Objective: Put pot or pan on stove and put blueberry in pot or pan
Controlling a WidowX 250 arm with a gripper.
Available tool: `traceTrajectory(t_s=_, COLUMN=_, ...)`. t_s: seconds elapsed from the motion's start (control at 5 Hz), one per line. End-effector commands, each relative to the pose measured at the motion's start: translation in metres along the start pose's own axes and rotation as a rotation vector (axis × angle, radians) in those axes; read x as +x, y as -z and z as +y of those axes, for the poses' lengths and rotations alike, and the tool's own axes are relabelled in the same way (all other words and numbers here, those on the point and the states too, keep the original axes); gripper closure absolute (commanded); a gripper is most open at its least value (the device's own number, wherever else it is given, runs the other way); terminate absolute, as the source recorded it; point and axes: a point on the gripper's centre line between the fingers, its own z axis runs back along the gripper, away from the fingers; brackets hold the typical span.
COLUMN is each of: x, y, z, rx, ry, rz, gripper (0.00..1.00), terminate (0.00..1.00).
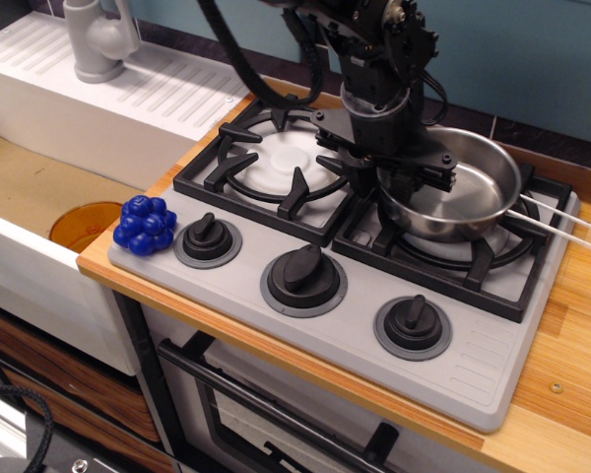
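The shiny steel pan [463, 202] rests on the black grate of the right burner of the grey stove [360, 330], its wire handle pointing right. My gripper [392, 183] comes down from above at the pan's left rim, its fingers closed over that rim. The pan looks slightly tilted. The blueberry [144, 225], a cluster of deep-blue balls, lies on the stove's front left corner beside the left knob, far from the gripper.
An orange cup [83, 225] sits in the sink basin just left of the blueberry. A grey faucet [98, 39] stands on the white drainboard at the back left. The left burner [276, 158] is bare. Wooden counter runs along the right edge.
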Motion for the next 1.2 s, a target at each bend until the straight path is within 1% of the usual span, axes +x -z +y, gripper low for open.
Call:
traceTrajectory(t_s=0.0, x=0.023, y=-0.023, z=-0.001, rx=-0.004, ry=-0.021, rz=-0.006, gripper=1.0, terminate=0.0)
traceTrajectory(t_s=0.4, x=0.034, y=-0.052, z=-0.01, rx=0.011, ry=-0.049, rz=0.058, gripper=1.0, terminate=0.0)
traceTrajectory(t_s=0.6, x=0.038, y=-0.063, z=-0.001, rx=0.004, ry=-0.027, rz=0.088, gripper=1.0, terminate=0.0)
traceTrajectory(t_s=0.8, x=0.039, y=-0.063, z=0.021, rx=-0.029, ry=0.02, rz=0.08, gripper=1.0, terminate=0.0)
traceTrajectory(t_s=1.0, x=0.041, y=-0.058, z=0.048, rx=-0.033, ry=0.09, rz=0.061, gripper=1.0, terminate=0.0)
